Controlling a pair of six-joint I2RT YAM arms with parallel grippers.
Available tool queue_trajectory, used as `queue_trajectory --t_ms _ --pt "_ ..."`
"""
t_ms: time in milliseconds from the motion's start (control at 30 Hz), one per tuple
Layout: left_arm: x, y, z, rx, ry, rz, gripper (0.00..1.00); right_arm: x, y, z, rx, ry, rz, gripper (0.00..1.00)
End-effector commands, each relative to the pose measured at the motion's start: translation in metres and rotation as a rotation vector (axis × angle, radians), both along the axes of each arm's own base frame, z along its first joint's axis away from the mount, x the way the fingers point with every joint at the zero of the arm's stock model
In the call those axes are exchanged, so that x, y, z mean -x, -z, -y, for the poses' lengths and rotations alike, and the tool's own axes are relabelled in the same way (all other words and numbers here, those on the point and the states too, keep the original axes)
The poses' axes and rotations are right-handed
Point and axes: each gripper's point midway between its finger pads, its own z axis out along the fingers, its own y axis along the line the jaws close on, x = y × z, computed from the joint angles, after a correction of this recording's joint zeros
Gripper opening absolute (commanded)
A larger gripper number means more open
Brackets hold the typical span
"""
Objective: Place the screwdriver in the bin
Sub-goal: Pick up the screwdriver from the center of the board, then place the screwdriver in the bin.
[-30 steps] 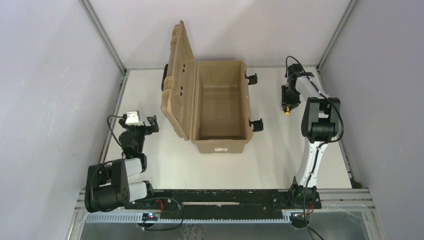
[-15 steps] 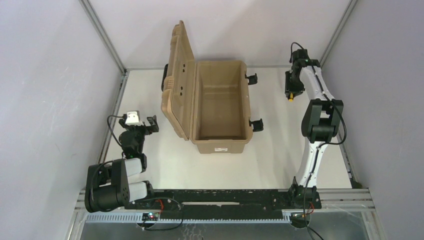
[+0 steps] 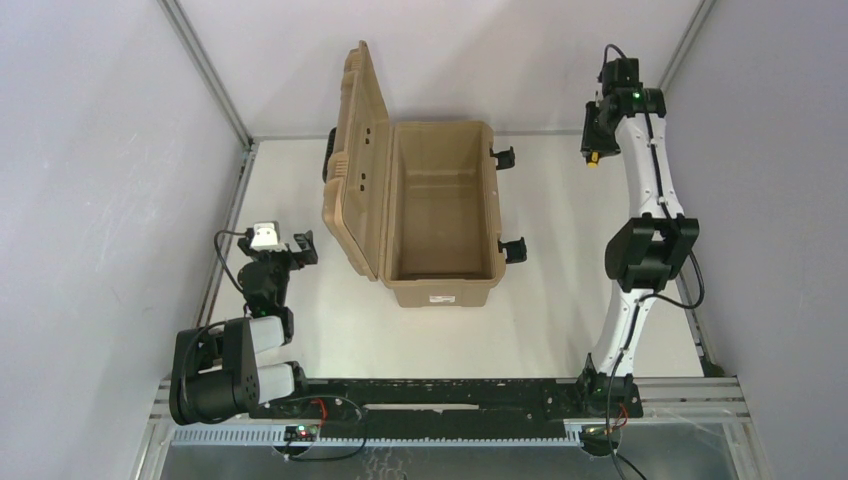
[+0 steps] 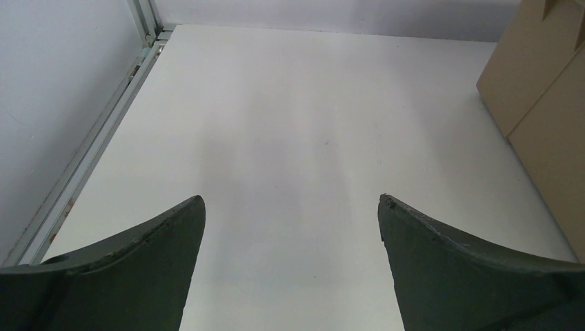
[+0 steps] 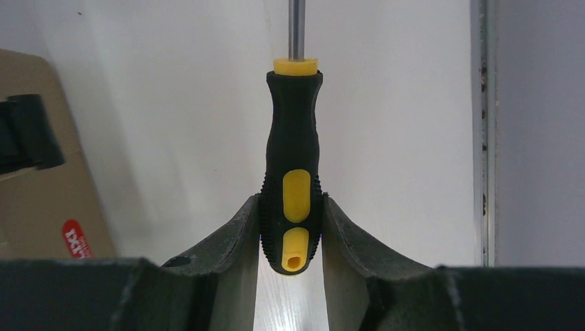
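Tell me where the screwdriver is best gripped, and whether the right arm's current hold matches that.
Grip the thick handle of the screwdriver near its butt, coming from behind so the shaft points away. The handle is wide and ribbed there; the shaft is thin and smooth. The right gripper does this, its fingers pressing both flanks.

The bin (image 3: pixel 440 294) stands at the middle of the table (image 3: pixel 560 300), its lid (image 3: pixel 360 160) raised along its 9 o'clock side. The screwdriver (image 5: pixel 292 138), in the right gripper (image 5: pixel 290 201), is at the bin's 2 o'clock; the left gripper (image 3: pixel 303 245) is at 8 o'clock.
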Motion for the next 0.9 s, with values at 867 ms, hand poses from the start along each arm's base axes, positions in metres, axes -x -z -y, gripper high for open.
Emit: queue_trajectory --t_ms 867 --pt "0.001 -0.017 0.002 -0.006 0.004 0.079 1.0 0.062 -0.18 -0.159 -0.131 -0.12 0.422 0.0"
